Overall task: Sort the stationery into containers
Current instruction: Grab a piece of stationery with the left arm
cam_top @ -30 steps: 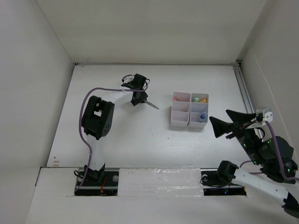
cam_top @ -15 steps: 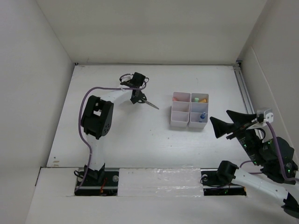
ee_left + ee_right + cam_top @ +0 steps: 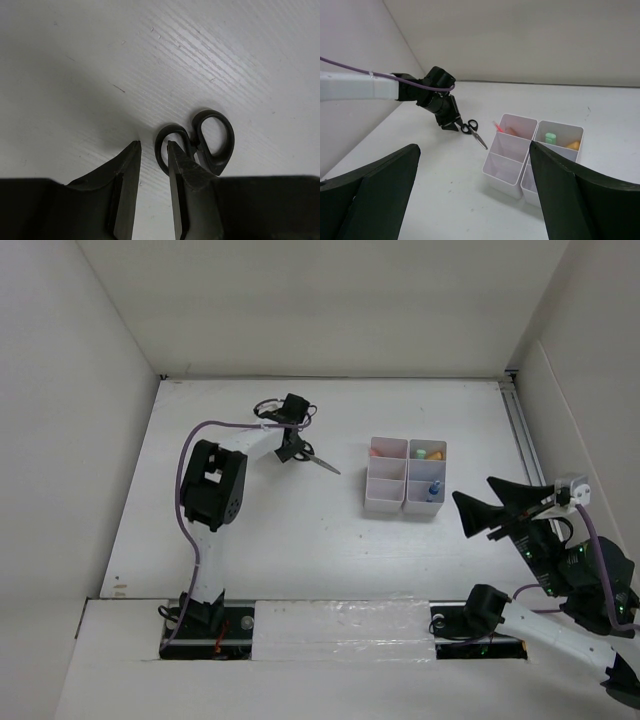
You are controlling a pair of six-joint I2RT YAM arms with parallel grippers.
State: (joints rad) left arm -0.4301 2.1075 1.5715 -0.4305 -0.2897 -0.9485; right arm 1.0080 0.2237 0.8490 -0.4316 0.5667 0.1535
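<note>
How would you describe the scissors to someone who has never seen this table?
Start at the white six-compartment organiser on the table. Left of it, by the left gripper, the scissors lie flat. They alone sit outside the compartments, with two black loop handles and a thin blade.

The desk (image 3: 300,530) is a plain white surface that fills the middle of the top view and is walled in by white panels on the left, far and right sides. Black-handled scissors (image 3: 318,458) lie flat on it, left of centre, handles toward the upper left and closed blades pointing to the lower right. In the left wrist view their two finger loops (image 3: 210,140) rest on faintly scratched, finely grained white board. Well apart from them, right of centre, stands the white organiser (image 3: 385,506), its six compartments in two columns of three. The right wrist view shows the scissors (image 3: 474,131) to the left of the organiser (image 3: 500,175).
</note>
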